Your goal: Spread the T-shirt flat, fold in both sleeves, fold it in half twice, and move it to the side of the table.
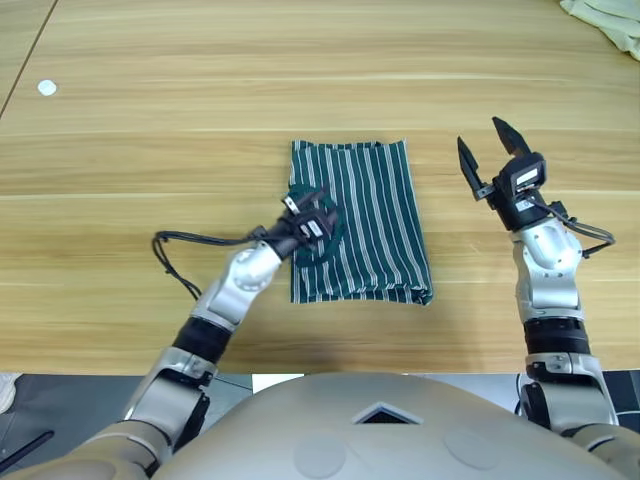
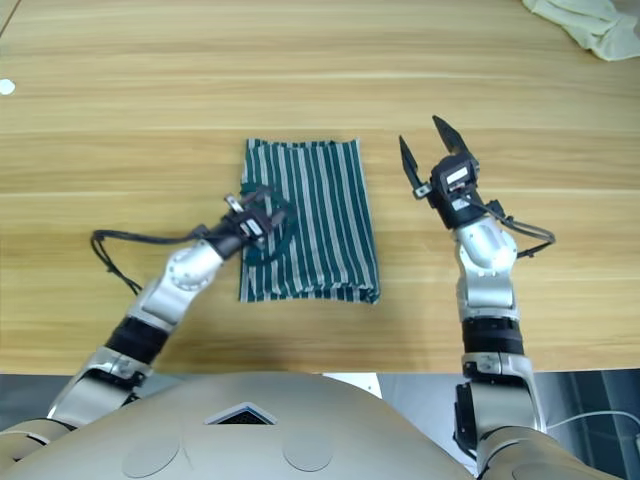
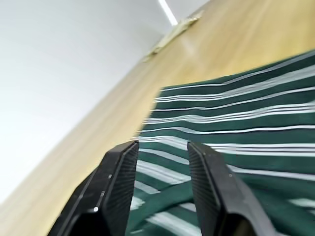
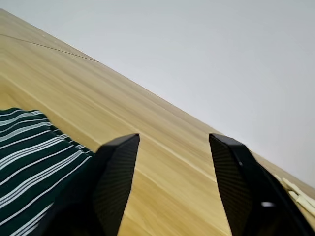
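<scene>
Your left tool (image 3: 162,147) moves just above the T-shirt's (image 1: 375,225) left side, fingers parted. Your right tool (image 1: 480,135) gapes open near its right edge. The shirt is a folded, green-striped rectangle.

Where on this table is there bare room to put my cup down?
The wide far strip of table beyond the shirt is bare, up to the cream cloth at the right corner. Crowded: the middle, left claw at the shirt, right claw beside it.

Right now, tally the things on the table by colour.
Green striped: 1, the folded T-shirt.
Pale cream: 1, the crumpled cloth.
White: 1, the small round dot.
Total: 3.
</scene>
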You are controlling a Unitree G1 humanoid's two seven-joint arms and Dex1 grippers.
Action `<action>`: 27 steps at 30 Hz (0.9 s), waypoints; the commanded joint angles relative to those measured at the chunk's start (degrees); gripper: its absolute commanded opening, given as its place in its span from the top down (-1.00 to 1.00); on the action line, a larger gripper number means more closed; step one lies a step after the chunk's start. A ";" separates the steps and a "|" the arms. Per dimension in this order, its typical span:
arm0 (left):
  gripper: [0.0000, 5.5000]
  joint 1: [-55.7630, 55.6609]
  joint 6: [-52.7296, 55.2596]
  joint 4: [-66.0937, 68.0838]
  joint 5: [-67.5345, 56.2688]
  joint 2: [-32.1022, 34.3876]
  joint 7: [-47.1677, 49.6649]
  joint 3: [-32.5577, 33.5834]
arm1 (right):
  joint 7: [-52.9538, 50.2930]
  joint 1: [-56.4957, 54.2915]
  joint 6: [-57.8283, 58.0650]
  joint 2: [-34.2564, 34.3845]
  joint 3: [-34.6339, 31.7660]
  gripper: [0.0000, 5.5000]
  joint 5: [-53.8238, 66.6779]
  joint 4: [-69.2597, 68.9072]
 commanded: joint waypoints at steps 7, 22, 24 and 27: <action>0.26 19.88 -9.04 -20.09 -12.32 28.63 -20.57 14.04 | 4.12 20.72 -12.29 -22.71 -3.09 0.03 -26.31 -5.51; -0.03 15.24 -17.78 -7.20 4.07 28.12 -33.41 -7.62 | 14.66 26.71 -7.35 -26.81 7.36 -0.10 -24.61 -20.76; -0.03 12.42 -18.73 -4.49 8.24 27.36 -29.43 -7.32 | 14.05 25.92 -7.49 -26.96 7.45 -0.10 -24.75 -19.47; -0.03 13.05 -19.18 -5.38 8.37 28.61 -27.46 -6.58 | 13.35 25.66 -7.82 -27.42 6.80 -0.10 -24.36 -18.08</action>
